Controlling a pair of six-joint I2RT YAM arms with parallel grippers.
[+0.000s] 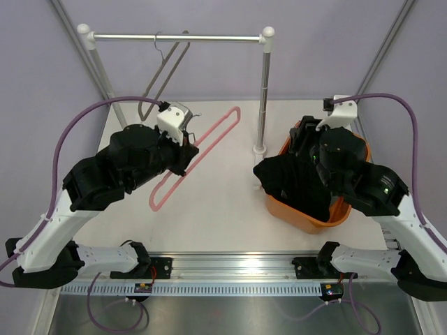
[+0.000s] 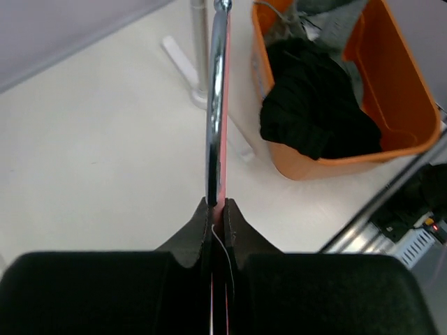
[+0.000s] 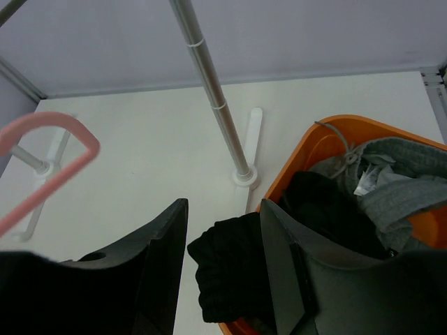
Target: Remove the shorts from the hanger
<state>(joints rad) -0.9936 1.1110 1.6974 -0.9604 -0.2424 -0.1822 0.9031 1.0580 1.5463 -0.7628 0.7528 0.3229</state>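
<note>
Though the orange bin [image 2: 408, 105] at the tabletop's right edge holds the black shorts [image 1: 283, 178], a fold overhanging its rim may drag them out — and the pink hanger [image 3: 49, 187] may twist in the clamped left gripper [image 2: 218, 209], the right gripper [image 3: 223, 209] gaping empty.

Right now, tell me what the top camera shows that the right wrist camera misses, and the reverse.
Only the top camera: the grey hanger hanging on the rail, and the left gripper shut on the pink hanger. Only the right wrist camera: the grey garment lying in the orange basket, and the right gripper, open, framing the black shorts. Both: the pink hanger, bare of clothing, the rack pole, the orange basket, and the black shorts draped over its rim.
</note>
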